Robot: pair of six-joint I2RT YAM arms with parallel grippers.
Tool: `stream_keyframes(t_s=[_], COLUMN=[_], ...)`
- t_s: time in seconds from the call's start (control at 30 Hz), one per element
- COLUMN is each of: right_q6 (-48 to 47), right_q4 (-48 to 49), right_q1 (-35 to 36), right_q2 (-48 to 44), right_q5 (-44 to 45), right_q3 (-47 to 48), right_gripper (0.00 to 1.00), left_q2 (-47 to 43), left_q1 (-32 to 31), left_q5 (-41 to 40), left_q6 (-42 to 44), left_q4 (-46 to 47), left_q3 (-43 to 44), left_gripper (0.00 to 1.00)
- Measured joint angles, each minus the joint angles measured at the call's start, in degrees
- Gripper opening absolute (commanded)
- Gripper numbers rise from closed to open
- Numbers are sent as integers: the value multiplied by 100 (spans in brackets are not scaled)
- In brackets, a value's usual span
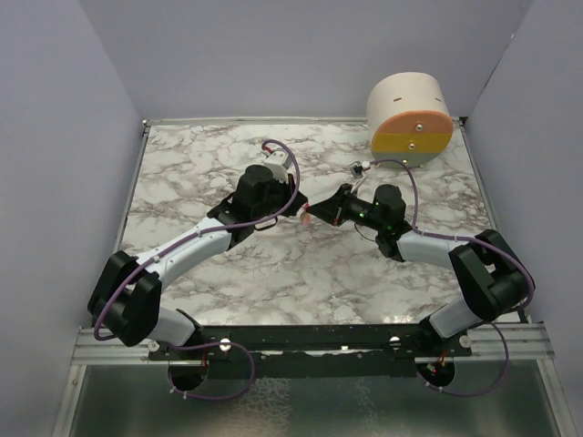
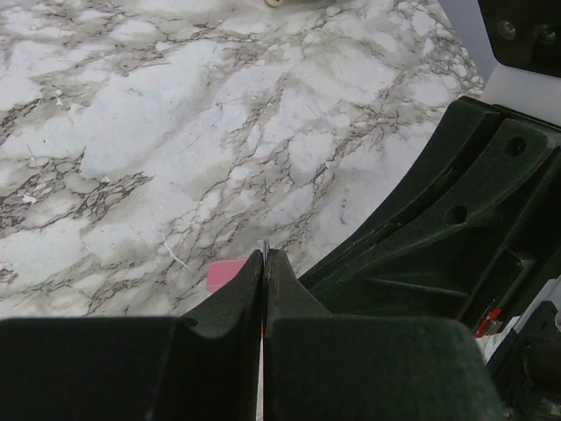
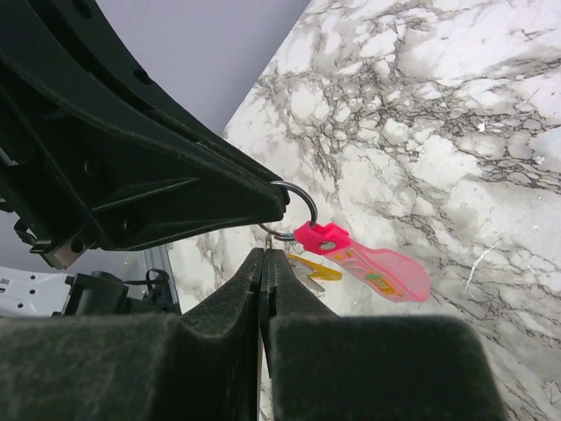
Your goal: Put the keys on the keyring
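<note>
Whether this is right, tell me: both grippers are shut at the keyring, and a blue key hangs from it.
Not blue: the right wrist view shows a pink key hanging from the keyring. The left gripper and right gripper are indeed shut there.

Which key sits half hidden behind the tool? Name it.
The small yellow-headed key: the right tool covers most of it, while the elongated translucent pink key shows whole.

A thin dark metal keyring (image 3: 313, 203) is held upright above mid-table. An elongated translucent pink key (image 3: 377, 267) hangs from it by its head, slanting downward. A small yellow-headed key (image 3: 314, 270) sits just beneath, half hidden.
</note>
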Motion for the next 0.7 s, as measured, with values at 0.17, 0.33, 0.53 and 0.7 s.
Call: stream_keyframes(t_s=[0.17, 0.33, 0.53, 0.7], right_q6=[13, 13, 13, 13], right_q4=[76, 85, 83, 81], right_q1=[0, 0, 0, 0], right_q2=[2, 2, 15, 28], right_q5=[0, 2, 24, 44], right_q3=[0, 0, 0, 0], right_gripper=[1, 1, 1, 1], left_q2=[24, 28, 28, 28], left_q1=[-15, -15, -31, -48], left_q5=[-20, -24, -48, -59], left_q6=[2, 7, 26, 63], left_q4=[-4, -13, -31, -44], left_q3=[28, 52, 52, 52], left_gripper=[0, 0, 0, 0])
